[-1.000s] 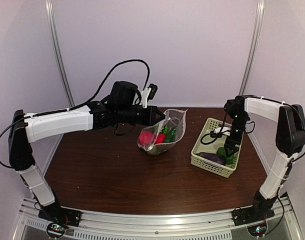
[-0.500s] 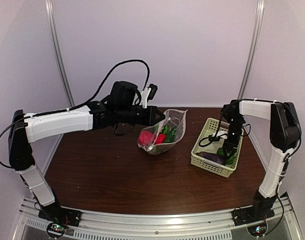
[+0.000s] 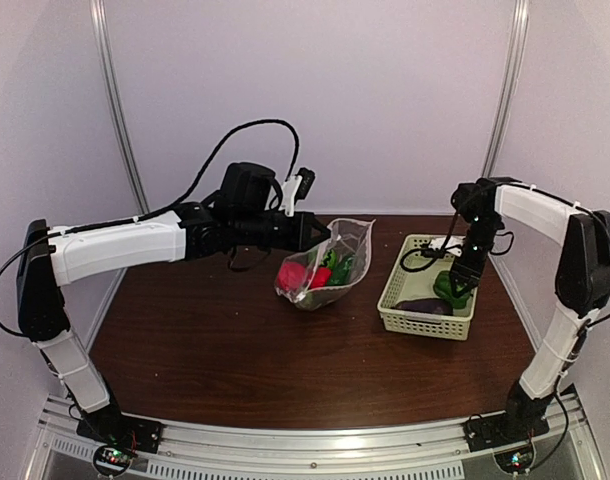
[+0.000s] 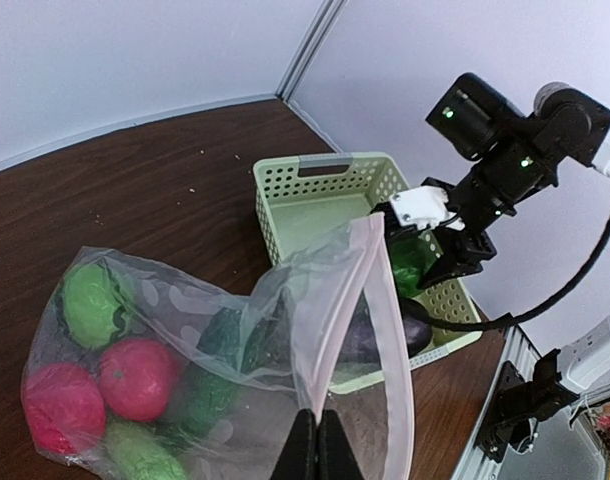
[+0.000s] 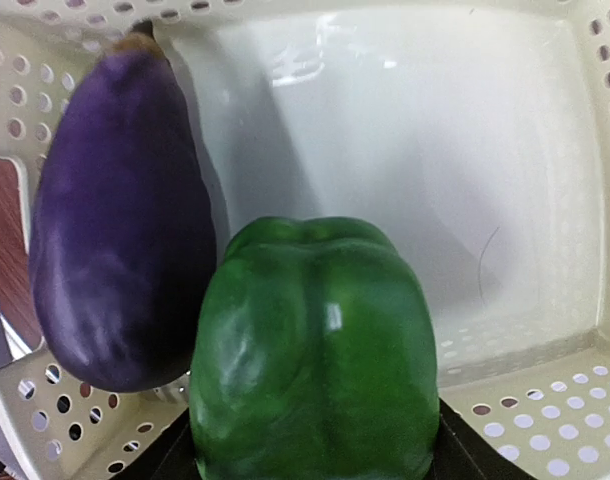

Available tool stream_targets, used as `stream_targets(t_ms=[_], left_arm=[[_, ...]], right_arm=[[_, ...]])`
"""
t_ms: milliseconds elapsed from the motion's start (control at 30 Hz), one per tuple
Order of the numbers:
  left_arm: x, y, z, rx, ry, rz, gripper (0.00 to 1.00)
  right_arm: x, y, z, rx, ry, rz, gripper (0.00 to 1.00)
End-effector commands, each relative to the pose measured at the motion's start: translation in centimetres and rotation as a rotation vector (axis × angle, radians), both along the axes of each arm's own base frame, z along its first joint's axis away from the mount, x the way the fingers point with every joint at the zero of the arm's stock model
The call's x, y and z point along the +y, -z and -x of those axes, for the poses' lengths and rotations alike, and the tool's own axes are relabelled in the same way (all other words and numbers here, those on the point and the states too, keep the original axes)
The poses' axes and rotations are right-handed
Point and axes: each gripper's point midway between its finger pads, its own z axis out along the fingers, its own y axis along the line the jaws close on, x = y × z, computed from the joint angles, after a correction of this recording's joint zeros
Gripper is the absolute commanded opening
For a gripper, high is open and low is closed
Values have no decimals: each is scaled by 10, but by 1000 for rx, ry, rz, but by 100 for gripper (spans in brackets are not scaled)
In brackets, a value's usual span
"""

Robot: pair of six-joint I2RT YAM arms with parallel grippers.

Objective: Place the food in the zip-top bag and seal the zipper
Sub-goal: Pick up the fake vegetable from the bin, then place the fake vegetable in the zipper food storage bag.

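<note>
Green pepper (image 5: 310,350) — glossy, lobed — near a dull purple eggplant (image 5: 120,220)

Soft even light, glare on basket (image 5: 315,70)

Zip-top bag (image 4: 330,310): thin clear plastic film, crinkled and glossy, white-speckled. Green pepper (image 5: 310,350): smooth moulded plastic, high gloss. Purple eggplant (image 5: 120,220): smooth, with a softer satin sheen. Basket (image 5: 545,420): pale perforated plastic, shiny on its floor. Table (image 3: 215,340): dark wood-grain top, faintly reflective. Left arm (image 3: 115,250) and right arm (image 3: 535,215): white shells, matt.
</note>
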Motion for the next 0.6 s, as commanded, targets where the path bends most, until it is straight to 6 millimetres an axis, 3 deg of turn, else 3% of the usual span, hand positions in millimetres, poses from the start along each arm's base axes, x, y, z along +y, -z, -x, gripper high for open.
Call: stream_targets(t_ms=[0, 167, 400, 567], left_arm=[[1, -18, 3, -24, 9, 54, 0], [0, -17, 3, -19, 8, 57, 0], [-2, -16, 4, -5, 15, 69, 0], [-1, -14, 5, 3, 13, 57, 0]], right_arm=[[10, -49, -1, -98, 28, -78, 55], [19, -68, -5, -171, 34, -129, 53], [33, -43, -7, -148, 48, -205, 51], [63, -73, 10, -166, -32, -392, 51]])
